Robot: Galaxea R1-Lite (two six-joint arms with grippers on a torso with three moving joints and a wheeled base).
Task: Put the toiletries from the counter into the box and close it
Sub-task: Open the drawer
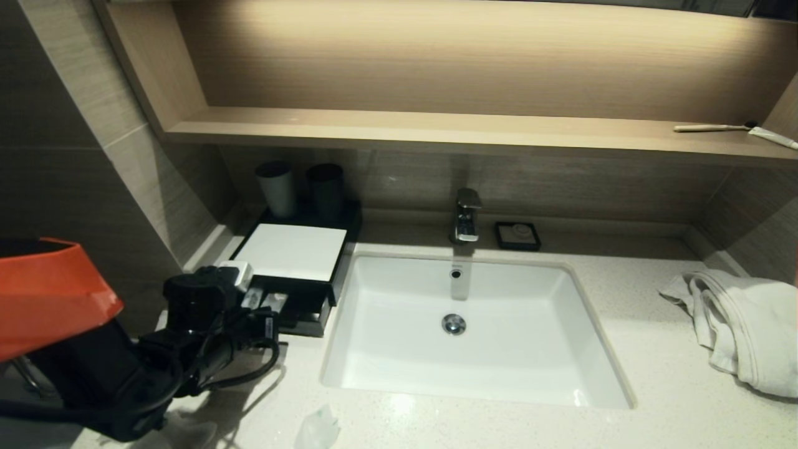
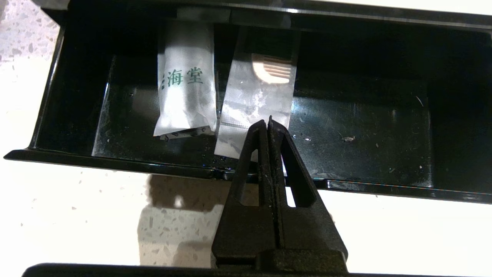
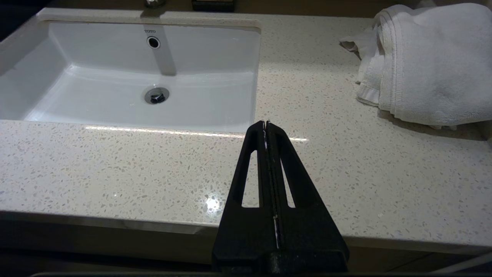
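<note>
The left claw [image 2: 268,122] is seen pressed fully together, empty, poised at the front lip of the pulled-out drawer of the box [image 1: 293,252], which sits at the left end of the counter [image 1: 654,380] beside the sink [image 1: 464,324]. Two packets already lie inside the drawer: a white sachet [image 2: 186,84] printed with green characters and, just beside it, a long clear-wrapped packet [image 2: 261,92] whose near end is overlapped by the claw tips. One wrinkled sachet [image 1: 319,427] is left on the counter near the front edge, so the filling looks unfinished. For that pickup, the fingers would best be spread before descent, brought straight down over the crumpled plastic and pinched at a raised fold, since thin film is judged likely to slide on polished stone. The drawer is better shut only once the long packet lies clear of the front lip. The right claw [image 3: 266,124] is parked with its fingers together over the counter's right side, near the towel [image 3: 426,61].
</note>
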